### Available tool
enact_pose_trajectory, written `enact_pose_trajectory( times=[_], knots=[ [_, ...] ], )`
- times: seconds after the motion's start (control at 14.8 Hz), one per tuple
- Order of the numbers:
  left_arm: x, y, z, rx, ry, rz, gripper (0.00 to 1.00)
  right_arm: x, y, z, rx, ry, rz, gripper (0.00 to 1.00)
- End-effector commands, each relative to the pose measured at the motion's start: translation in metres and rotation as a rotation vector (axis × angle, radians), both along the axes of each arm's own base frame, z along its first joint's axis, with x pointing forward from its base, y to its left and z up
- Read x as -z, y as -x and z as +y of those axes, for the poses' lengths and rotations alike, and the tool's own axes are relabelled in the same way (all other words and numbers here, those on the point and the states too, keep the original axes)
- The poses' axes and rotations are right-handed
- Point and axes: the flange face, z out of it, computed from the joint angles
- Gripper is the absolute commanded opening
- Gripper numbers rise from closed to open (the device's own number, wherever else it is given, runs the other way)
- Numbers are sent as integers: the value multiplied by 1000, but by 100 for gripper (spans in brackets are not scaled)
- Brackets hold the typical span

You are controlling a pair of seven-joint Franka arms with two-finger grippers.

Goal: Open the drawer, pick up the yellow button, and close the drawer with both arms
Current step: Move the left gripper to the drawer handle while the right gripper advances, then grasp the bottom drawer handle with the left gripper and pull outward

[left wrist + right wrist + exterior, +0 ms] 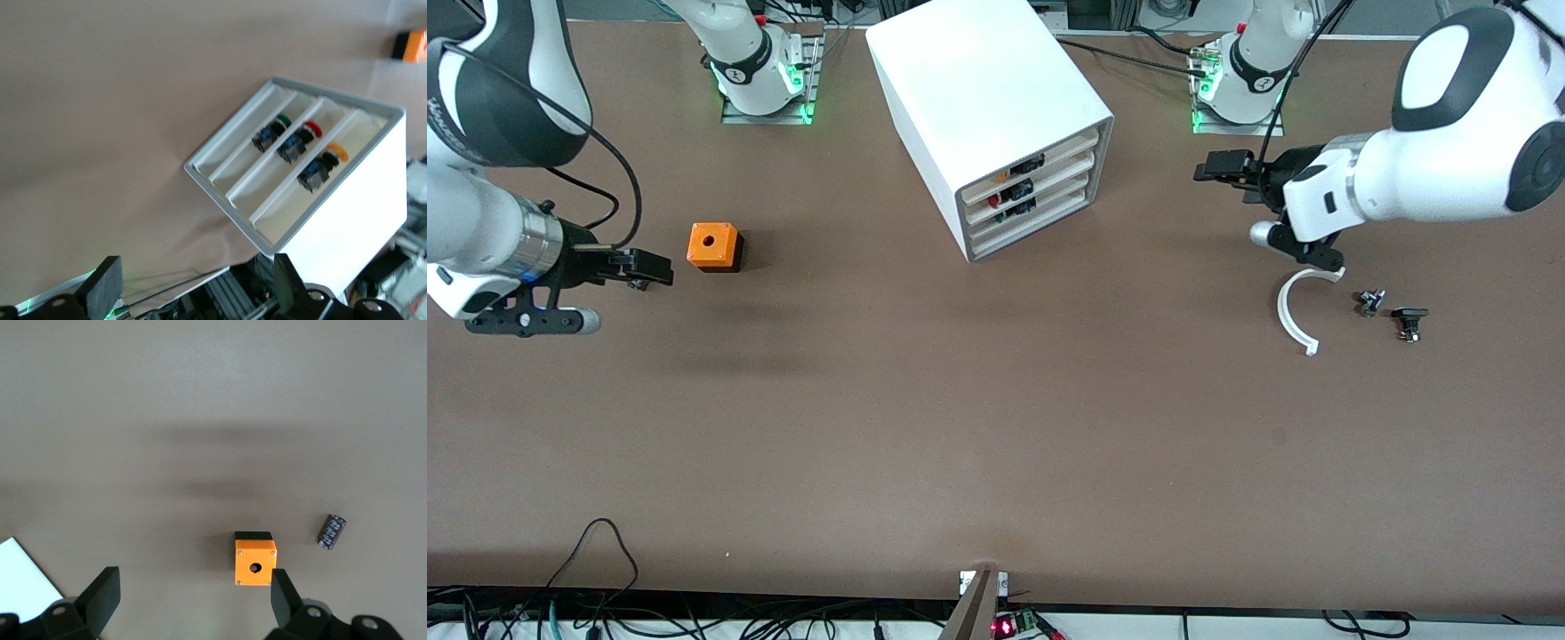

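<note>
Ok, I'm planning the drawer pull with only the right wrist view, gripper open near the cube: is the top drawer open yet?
Observer: No, the drawer sits flush in the cabinet.
Operator: Is the button in it?
Observer: Yes, the button with the orange-yellow cap lies there.
Operator: Where's the left gripper?
Observer: The left gripper hangs open over the table beside the cabinet, toward the left arm's end.

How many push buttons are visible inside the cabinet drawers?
3, each in its own drawer: the orange-yellow button in the top drawer, the red button below it, the green button lower still. The lowest drawer is empty.
</note>
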Motion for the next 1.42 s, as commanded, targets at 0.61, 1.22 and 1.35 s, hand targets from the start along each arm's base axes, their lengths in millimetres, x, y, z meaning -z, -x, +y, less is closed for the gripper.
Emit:
enact_pose_trajectory(
  times=[0.61,1.22,1.35],
  knots=[
    [103,39,-72,156,428,-37,89,-14,-20,73,83,-12,-93,100],
    [182,93,-83,49,692,-71,80,-31,-16,138,339,-28,-101,100],
    [187,100,-86,37,711,-61,76,-36,-15,158,389,-29,-110,100]
  ],
)
